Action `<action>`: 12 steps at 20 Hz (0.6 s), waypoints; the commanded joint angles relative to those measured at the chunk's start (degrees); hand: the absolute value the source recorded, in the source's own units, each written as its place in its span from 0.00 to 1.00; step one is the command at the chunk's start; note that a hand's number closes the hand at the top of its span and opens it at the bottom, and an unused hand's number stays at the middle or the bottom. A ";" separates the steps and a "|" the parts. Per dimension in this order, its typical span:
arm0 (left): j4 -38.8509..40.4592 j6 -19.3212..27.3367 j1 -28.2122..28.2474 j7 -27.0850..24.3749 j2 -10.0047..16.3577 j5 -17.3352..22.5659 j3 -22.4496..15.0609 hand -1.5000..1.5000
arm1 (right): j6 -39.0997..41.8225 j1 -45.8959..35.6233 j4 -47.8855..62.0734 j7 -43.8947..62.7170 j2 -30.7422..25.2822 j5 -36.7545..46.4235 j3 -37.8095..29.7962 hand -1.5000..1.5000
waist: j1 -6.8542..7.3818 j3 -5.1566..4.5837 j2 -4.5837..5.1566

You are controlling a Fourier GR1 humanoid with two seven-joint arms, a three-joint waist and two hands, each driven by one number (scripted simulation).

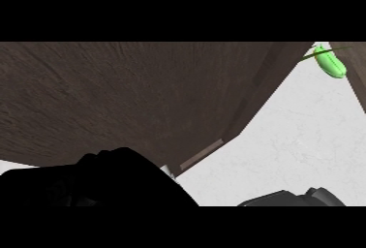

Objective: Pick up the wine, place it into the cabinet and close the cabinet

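Observation:
A dark brown wooden cabinet door (129,97) fills the upper left of the head view, and a pale handle strip (202,154) shows near its lower edge. A green vegetable shows small at the top right, between the door's edge and another brown cabinet panel (358,72). My left hand (100,179) is a black mass at the lower left, right up against the door's lower part. Only a dark grey part of my right hand (293,198) peeks in at the bottom right, apart from the door and the vegetable.
The white marbled counter (300,135) spreads across the right half, between the door's edge and the right-hand panel.

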 commanded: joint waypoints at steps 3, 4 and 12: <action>2.66 -8.22 1.88 1.53 4.03 6.84 8.05 1.00 | -7.84 -10.40 18.61 -7.73 0.21 0.25 0.45 1.00 | 1.02 -0.01 0.26; 2.63 -7.48 0.97 1.96 3.26 6.91 7.53 1.00 | -8.94 -12.35 21.52 -9.82 0.21 0.10 -0.57 1.00 | 0.65 0.01 0.38; 6.06 -11.55 1.56 3.65 4.48 10.02 13.53 1.00 | -3.53 -14.10 44.59 -24.74 0.21 -7.47 -7.07 1.00 | 0.62 0.11 0.81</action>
